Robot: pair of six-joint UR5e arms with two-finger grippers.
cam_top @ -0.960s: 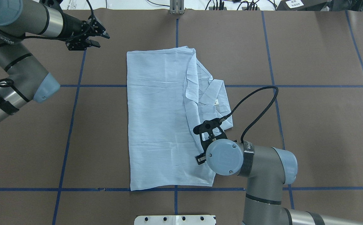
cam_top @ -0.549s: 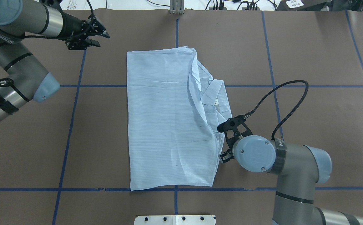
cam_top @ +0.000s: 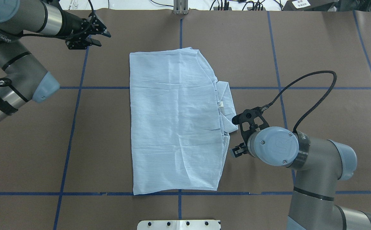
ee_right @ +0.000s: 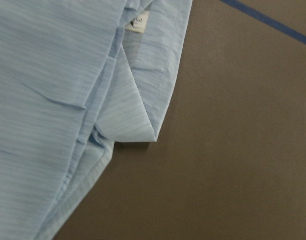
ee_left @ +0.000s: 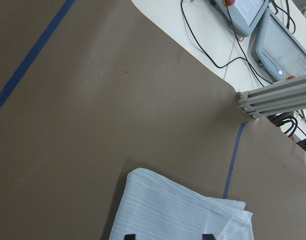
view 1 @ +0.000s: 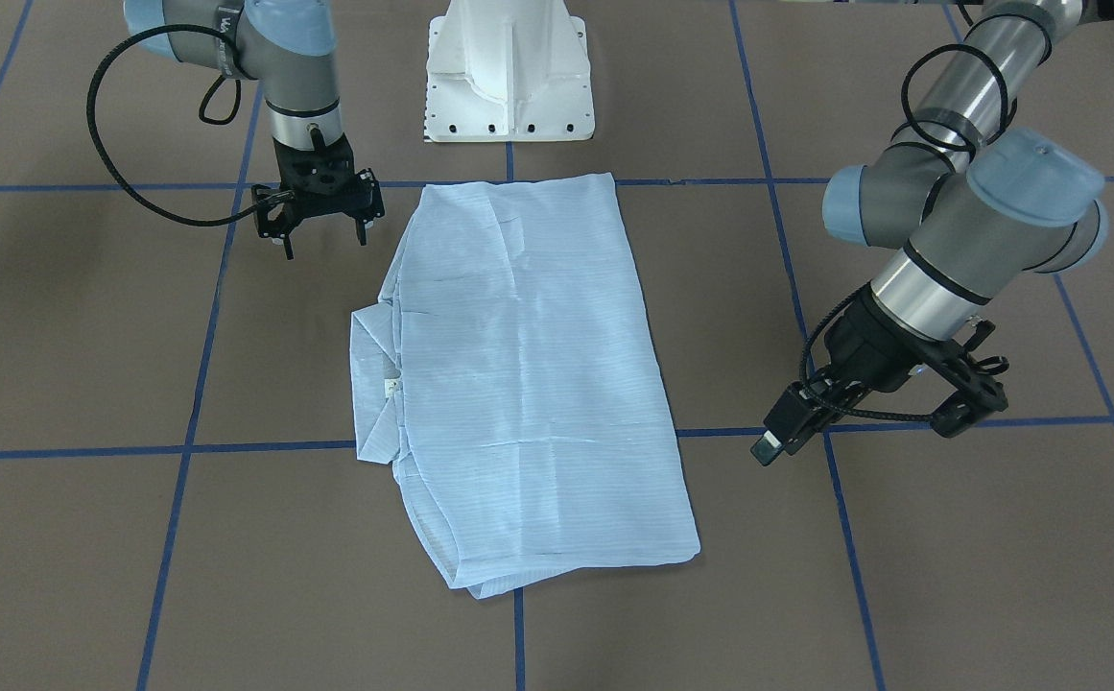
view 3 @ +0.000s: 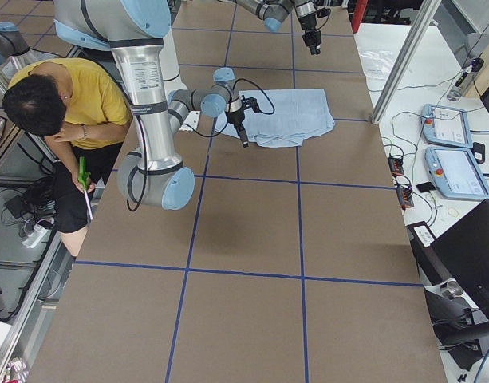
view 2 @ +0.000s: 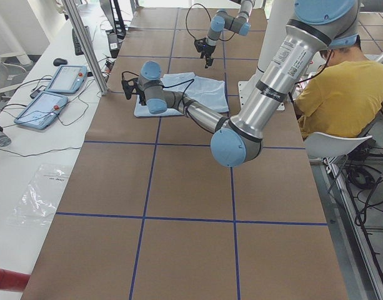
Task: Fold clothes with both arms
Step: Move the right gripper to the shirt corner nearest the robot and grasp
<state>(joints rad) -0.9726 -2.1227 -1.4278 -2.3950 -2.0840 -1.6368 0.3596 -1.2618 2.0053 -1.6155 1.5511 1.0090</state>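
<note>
The shirt (cam_top: 175, 121) lies flat in the middle of the brown desk (cam_top: 316, 48), folded into a long rectangle. Its long side runs away from the robot's white base (view 1: 509, 72). The cloth is thin, pale blue and a little crinkled. On the robot's right side the collar (cam_top: 227, 95) sticks out from under the folded layer, and a small white label (cam_top: 220, 104) shows there. In the right wrist view the label (ee_right: 139, 22) is at the top, and a pointed corner of the collar lies on the brown surface.

The right tool (view 1: 324, 240) hangs just beside the shirt's right edge, near the end that is closer to the base. It does not touch the cloth. Its two fingers (view 1: 288, 248) point down and stand apart, with nothing between them. From overhead this tool is mostly hidden under the round blue cap of its wrist.

The left tool (cam_top: 102, 38) is at the far left, beyond the shirt's far corner and well apart from it. Its fingers are also spread and hold nothing. In its own wrist view two black fingertips (ee_left: 129, 236) show at the bottom edge, with one corner of the shirt behind them.

Blue tape lines (cam_top: 102, 87) divide the desk into squares. A person (view 2: 341, 94) in a yellow top sits behind the robot.
</note>
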